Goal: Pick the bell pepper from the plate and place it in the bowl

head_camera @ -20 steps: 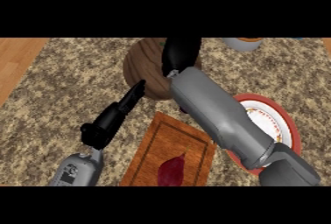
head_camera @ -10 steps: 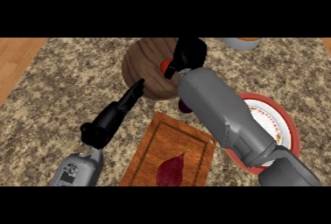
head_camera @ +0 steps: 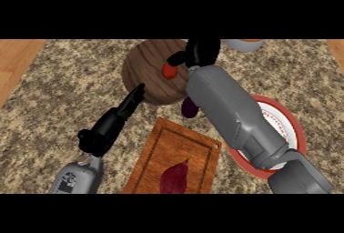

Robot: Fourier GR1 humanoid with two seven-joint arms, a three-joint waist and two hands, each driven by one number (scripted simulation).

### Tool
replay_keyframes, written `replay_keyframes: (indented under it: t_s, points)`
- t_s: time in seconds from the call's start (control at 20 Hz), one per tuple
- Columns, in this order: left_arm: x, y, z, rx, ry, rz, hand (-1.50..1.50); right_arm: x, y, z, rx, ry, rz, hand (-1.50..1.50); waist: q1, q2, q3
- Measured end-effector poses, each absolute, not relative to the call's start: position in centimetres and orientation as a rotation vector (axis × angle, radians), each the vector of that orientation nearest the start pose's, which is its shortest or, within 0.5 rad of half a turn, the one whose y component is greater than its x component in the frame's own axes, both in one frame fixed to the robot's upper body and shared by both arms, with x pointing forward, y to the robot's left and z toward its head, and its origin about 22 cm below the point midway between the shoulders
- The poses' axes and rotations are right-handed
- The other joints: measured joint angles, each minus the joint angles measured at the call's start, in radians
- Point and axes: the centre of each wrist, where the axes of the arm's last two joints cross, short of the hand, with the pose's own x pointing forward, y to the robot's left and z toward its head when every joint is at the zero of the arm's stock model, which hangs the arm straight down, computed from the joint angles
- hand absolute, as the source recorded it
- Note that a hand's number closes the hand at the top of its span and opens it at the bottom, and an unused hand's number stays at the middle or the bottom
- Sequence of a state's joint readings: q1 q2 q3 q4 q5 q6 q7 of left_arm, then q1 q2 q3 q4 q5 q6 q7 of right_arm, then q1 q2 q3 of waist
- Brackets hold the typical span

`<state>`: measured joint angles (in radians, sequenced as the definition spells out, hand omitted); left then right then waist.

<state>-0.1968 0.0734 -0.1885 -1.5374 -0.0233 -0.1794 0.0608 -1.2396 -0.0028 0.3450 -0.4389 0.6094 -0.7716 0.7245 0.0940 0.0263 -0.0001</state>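
The red bell pepper (head_camera: 169, 70) shows inside the brown wooden bowl (head_camera: 151, 77) at the counter's far middle, near the bowl's middle. My right hand (head_camera: 201, 51) hangs over the bowl's right rim, its thumb just above the pepper and its fingers pointing away, relaxed rather than wrapped round it. The red-rimmed white plate (head_camera: 285, 132) lies at the right, largely hidden under my right forearm. My left hand (head_camera: 111, 125) rests left of the middle, fingers straight and pointing toward the bowl's lower edge, holding nothing.
A wooden cutting board (head_camera: 168, 150) with a dark red vegetable (head_camera: 176, 178) lies in front of the bowl. A small purple item (head_camera: 190, 108) peeks out beside my right forearm. A grey and orange vessel (head_camera: 242, 44) stands at the far right.
My right hand has shifted right and farther away over the bowl. The pepper, hidden under it a second ago, now shows in the bowl. The left hand is still.
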Motion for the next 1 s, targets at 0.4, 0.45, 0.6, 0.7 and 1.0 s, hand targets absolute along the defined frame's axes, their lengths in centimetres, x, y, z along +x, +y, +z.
replay_keyframes:
  t_s: [0.4,0.45,0.6,0.7,1.0]
  points:
    - [27.3,19.8,3.4,-0.195,-1.591,-0.407,0.00,43.3,-6.3,10.1,-0.958,-1.446,0.055,-1.50,-0.059,-0.018,0.001]
    - [27.5,19.7,3.3,-0.189,-1.589,-0.399,0.00,43.1,-6.6,9.8,-0.950,-1.451,0.031,-1.50,-0.069,-0.020,0.001]
    - [27.1,20.4,2.9,-0.179,-1.589,-0.380,0.00,42.5,-8.6,8.4,-0.942,-1.464,-0.029,-1.50,-0.087,-0.025,0.001]
    - [26.8,20.7,2.8,-0.167,-1.584,-0.376,0.00,41.8,-10.2,7.5,-0.936,-1.473,-0.066,-1.50,-0.097,-0.029,0.001]
    - [26.7,20.5,3.2,-0.154,-1.585,-0.361,0.00,38.1,-16.4,4.9,-0.891,-1.487,-0.098,-1.50,-0.111,-0.032,0.000]
